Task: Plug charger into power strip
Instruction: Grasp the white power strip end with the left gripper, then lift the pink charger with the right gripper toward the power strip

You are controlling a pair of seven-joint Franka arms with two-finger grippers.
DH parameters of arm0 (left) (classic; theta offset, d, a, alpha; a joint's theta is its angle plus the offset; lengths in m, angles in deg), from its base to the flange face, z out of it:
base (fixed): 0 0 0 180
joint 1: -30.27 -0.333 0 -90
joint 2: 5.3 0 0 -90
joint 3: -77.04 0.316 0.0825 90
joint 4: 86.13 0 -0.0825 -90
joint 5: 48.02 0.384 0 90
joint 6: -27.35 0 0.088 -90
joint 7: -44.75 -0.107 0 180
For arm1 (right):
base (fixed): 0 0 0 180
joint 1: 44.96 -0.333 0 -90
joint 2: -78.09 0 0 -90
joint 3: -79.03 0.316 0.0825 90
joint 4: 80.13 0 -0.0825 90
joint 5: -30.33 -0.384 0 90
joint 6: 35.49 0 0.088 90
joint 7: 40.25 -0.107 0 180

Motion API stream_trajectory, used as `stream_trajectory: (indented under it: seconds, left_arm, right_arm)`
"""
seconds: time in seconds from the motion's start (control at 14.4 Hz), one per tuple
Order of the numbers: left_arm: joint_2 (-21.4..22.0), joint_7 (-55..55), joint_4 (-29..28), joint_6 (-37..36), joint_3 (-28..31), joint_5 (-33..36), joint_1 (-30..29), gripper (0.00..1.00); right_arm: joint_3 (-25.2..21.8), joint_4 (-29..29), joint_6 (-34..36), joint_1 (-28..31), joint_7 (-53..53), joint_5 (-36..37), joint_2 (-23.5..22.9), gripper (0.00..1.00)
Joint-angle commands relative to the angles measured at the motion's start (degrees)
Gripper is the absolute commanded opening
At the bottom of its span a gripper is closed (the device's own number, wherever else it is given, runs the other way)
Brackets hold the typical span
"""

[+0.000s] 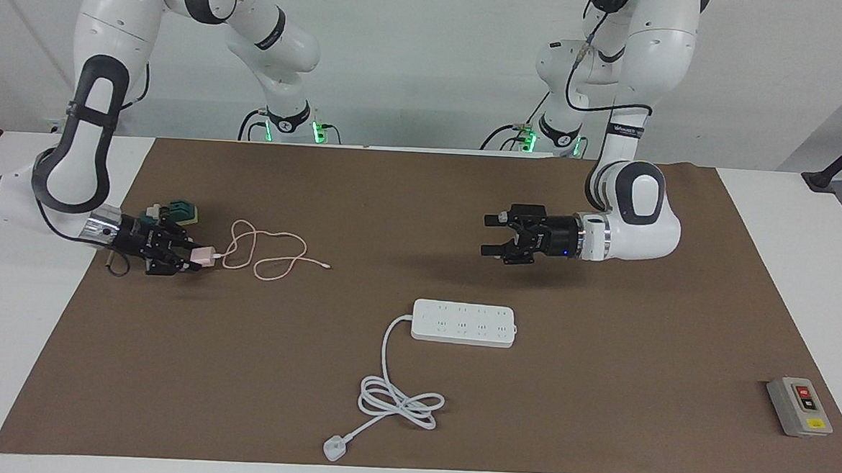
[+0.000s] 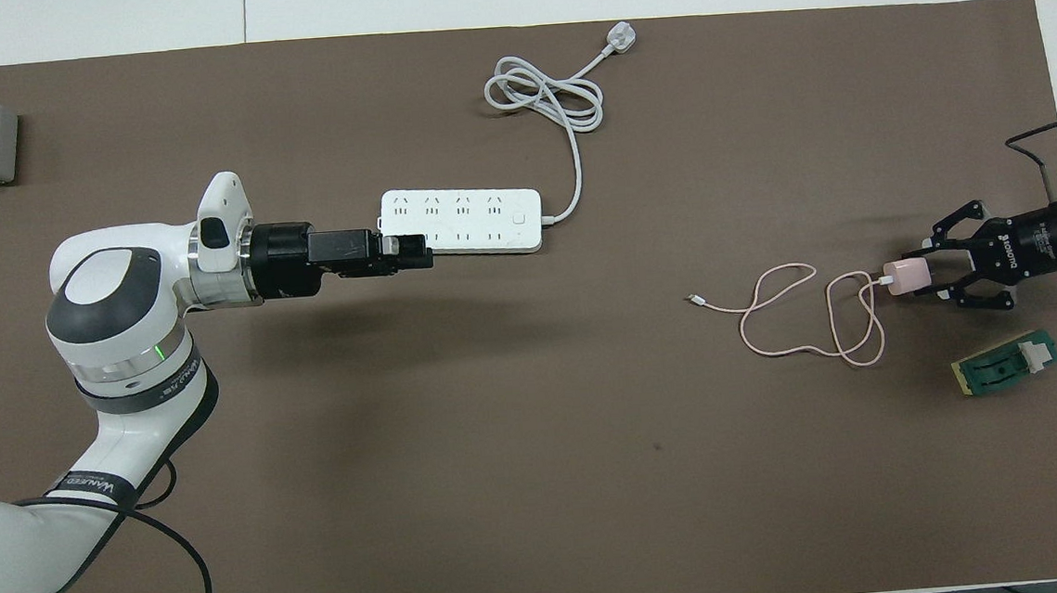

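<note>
My right gripper [image 1: 195, 257] is clenched on the small pale pink cube-shaped charger [image 1: 202, 255] at the right arm's end of the brown table mat [image 1: 412, 409], low over the surface; whether the cube rests on the mat or is just clear of it I cannot tell. The charger's long thin pink cable [image 1: 269, 251] trails from it in loose loops across the mat toward the middle, its free end lying flat. Just beside my right gripper, nearer to the robots, sits a green-and-yellow block with a white piece [image 1: 181, 212].

My left gripper [image 1: 494, 234] hangs in the air with its fingers spread and nothing between them, pointing toward the right arm's end of the table. In the overhead view it covers one end of the long flat white power strip [image 2: 477, 218]; the facing view shows it raised well clear of the strip.

The power strip lies flat near the middle of the mat, farther from the robots than both grippers and well apart from the charger. Its thick white cord [image 1: 395, 394] runs from one end into a loose coil farther out, ending in a white plug [image 1: 335, 449] near the mat's edge. A grey switch box with red and black buttons [image 1: 800, 406] sits at the left arm's end, near the mat's corner.
</note>
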Motion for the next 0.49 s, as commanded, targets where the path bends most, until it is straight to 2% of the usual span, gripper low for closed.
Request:
stream_trajectory:
  seconds: [0.0, 0.21, 0.42]
  left_arm:
    - [3.5, -1.1, -5.1, 1.6, 0.6, -4.4, 2.0, 0.95]
    - [5.2, -1.0, -7.6, 4.0, 0.5, -7.9, 3.9, 0.95]
    - [5.1, -0.9, -8.2, 4.1, 0.5, -9.2, 4.9, 0.95]
  right_arm:
    - [0.7, 2.8, 3.2, -0.2, -3.8, -1.0, 0.5, 0.0]
    - [2.0, 5.0, 6.5, -0.3, -6.7, -3.8, 0.8, 0.0]
    - [4.1, 5.1, 6.7, -1.8, -10.9, -5.6, 2.0, 0.0]
